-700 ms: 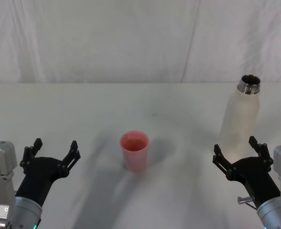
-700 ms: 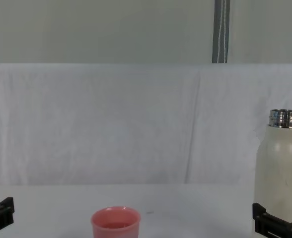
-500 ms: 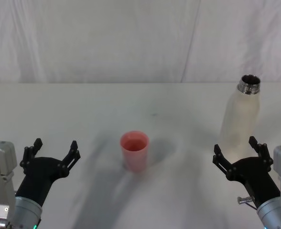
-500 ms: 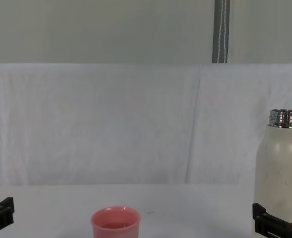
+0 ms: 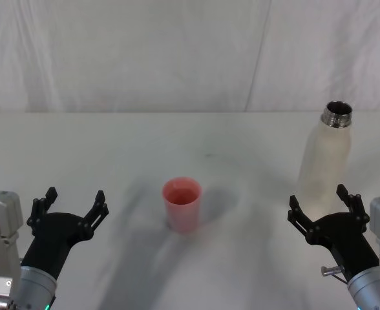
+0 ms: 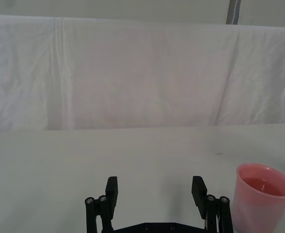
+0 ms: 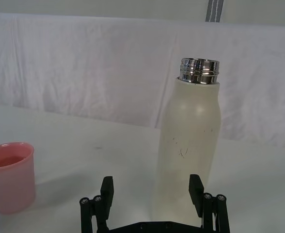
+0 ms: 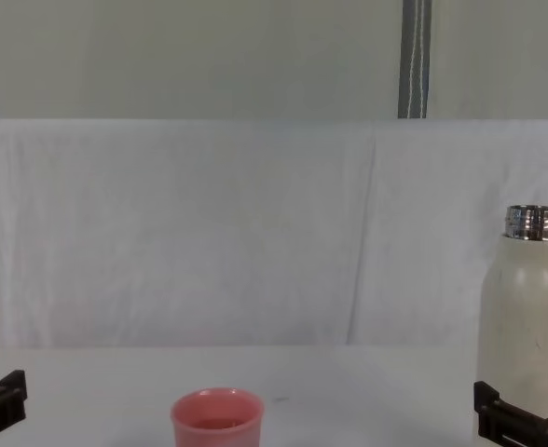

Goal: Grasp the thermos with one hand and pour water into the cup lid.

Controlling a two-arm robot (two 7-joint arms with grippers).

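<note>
Right gripper (image 5: pixel 324 205) spread wide just short of the upright thermos (image 5: pixel 325 158), nothing grasped yet; next it must close on the body, pink cup lid waiting mid-table.

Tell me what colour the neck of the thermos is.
Shiny silver steel, above a cream-white body; the thermos neck shows best in the right wrist view.

My left gripper (image 5: pixel 72 200) and right gripper (image 5: pixel 324 199): matte black, two notched fingers each, small screws at the knuckles. Grey cylindrical wrists with a green-lit ring, silver boxy housings outboard, one bolt protruding on the right.
</note>
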